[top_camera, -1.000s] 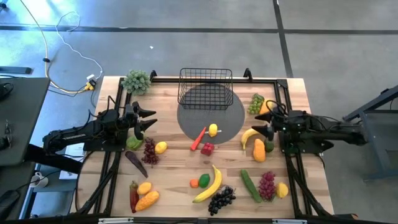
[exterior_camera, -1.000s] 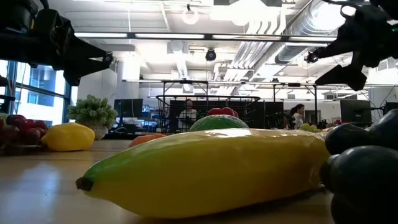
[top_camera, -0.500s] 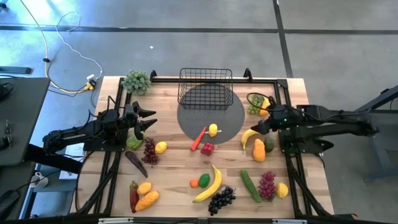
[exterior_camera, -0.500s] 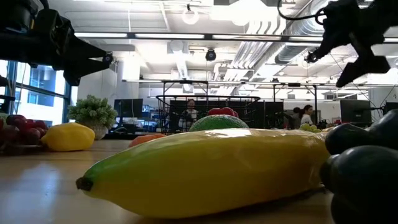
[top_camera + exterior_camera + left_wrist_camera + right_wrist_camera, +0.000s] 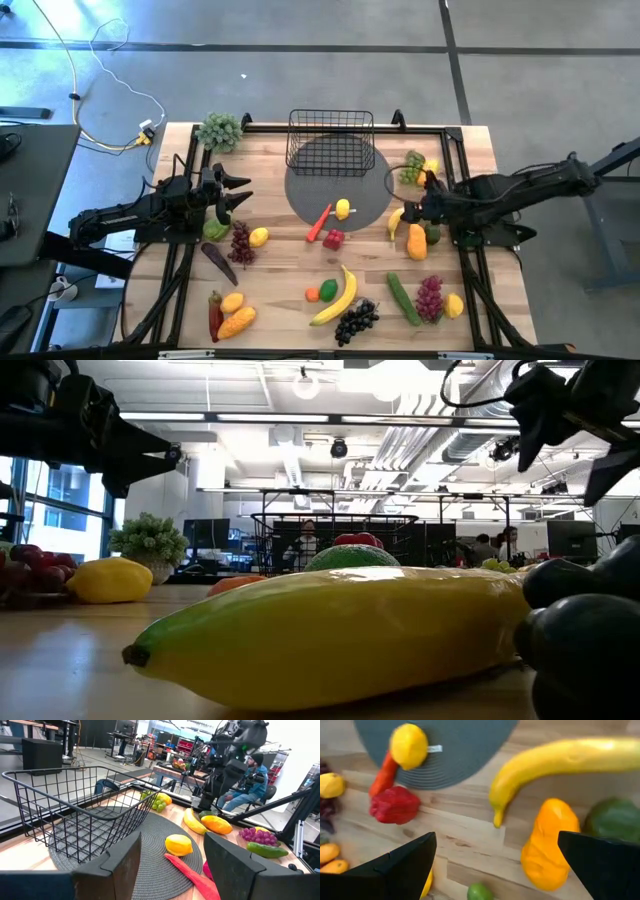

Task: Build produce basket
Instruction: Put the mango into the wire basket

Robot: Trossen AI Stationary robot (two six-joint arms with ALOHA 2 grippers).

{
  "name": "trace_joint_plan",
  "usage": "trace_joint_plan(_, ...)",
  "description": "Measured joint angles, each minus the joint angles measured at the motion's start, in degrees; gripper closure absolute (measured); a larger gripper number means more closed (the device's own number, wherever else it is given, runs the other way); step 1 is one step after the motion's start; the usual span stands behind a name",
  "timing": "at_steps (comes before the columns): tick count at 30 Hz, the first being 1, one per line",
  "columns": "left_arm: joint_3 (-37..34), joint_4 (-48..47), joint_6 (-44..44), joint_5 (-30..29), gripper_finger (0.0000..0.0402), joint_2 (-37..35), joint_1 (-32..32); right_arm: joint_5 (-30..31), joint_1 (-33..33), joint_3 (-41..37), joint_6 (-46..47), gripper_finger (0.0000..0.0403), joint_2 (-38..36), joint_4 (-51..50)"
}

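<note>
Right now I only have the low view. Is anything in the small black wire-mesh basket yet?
Observer: No. The black wire-mesh basket is empty; it stands on the far part of the round grey mat.
Operator: Where's the right gripper?
Observer: The right gripper is open, above the curved yellow banana beside the mat's right edge.
Operator: Left one?
Observer: The left gripper is open with nothing in it, at the table's left side.
</note>
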Motion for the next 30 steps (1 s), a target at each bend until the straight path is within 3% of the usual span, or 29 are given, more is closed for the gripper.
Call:
trace_joint_plan(16, 0.0, 0.0, 0.0, 0.0, 0.0196, 0.0, 0.0, 0.1, 15.5, -0.1, 29.0, 0.0013, 12.7, -1.3)
trace_joint_plan(30, 0.0, 0.0, 0.0, 0.0, 0.0196, 0.0, 0.0, -1.5, 18.1, -0.1, 35.5, 0.0040, 21.3, -0.2)
